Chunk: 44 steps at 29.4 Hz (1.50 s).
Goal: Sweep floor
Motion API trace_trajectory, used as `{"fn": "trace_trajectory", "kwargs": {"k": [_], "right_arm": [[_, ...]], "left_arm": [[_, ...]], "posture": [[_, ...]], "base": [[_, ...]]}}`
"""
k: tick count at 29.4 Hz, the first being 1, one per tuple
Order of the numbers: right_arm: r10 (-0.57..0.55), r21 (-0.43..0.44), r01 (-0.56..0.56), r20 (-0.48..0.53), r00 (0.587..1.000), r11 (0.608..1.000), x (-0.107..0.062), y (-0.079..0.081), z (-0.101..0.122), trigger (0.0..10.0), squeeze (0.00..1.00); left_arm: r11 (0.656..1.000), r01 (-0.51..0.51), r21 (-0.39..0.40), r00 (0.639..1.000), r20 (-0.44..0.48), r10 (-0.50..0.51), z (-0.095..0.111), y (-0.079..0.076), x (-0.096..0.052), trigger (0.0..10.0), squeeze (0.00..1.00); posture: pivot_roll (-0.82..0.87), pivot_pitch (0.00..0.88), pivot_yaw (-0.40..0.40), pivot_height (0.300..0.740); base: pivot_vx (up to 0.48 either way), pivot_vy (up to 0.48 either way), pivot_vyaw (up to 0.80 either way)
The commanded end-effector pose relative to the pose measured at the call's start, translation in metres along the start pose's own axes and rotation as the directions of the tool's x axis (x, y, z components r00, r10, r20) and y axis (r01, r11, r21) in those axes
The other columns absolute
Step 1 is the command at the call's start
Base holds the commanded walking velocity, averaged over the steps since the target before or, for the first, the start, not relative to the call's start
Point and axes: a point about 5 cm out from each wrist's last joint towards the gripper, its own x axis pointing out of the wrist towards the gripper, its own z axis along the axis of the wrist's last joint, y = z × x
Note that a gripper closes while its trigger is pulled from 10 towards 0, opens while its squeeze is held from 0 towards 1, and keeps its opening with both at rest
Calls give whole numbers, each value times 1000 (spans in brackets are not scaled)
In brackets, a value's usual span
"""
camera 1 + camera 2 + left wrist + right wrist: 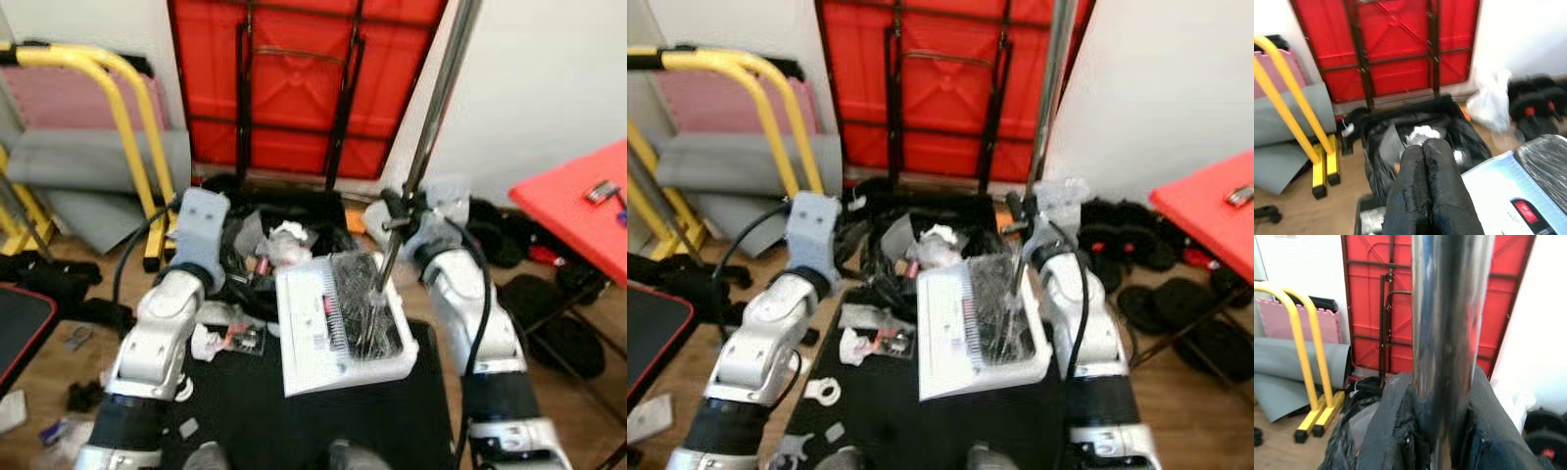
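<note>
My right gripper (1442, 382) is shut on the shiny metal broom pole (431, 108), which rises steeply up past the red panel. The broom's black bristles (361, 313) rest inside a white dustpan (309, 338) that lies on a black mat (323, 421) between my arms. My left gripper (1423, 144) is shut with nothing in it, held over an open black rubbish bag (1381, 127) that holds crumpled white paper (289, 235). The left wrist (201, 230) sits just left of the bag.
A folded red table (304, 78) leans on the wall behind. At the left stand a yellow frame (127, 108) and grey mats (88, 162). A red table (578, 206) and black weights (549, 294) are at the right. Small litter (230, 338) lies by the mat.
</note>
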Motion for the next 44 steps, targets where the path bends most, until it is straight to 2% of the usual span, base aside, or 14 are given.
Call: {"fn": "trace_trajectory", "kwargs": {"k": [1,9,23,30,44], "right_arm": [[-22,-17,24,78,997,1000,3,-5,17,10000,0],[-71,-33,73,78,994,997,4,-13,18,10000,0],[-76,-40,79,73,994,996,3,-14,18,10000,0],[-110,-22,111,47,993,994,4,-23,16,10000,0],[-136,7,136,50,989,991,4,-24,16,10000,0]], "left_arm": [[1000,22,7,1000,4,-22,1,-6,1,10000,0],[999,36,-16,999,35,-36,5,-8,0,10000,0],[998,59,14,997,55,-60,8,-8,-2,10000,0],[998,66,13,996,55,-66,9,-7,-3,10000,0],[997,72,11,996,58,-72,9,-9,-3,10000,0]], "posture": [[-128,42,-126,740],[-126,43,-122,740],[-127,51,-119,740],[-127,54,-121,740],[-129,57,-126,740]], "base": [[-244,0,0],[-123,0,0],[0,0,0],[365,0,418],[330,0,113]]}}
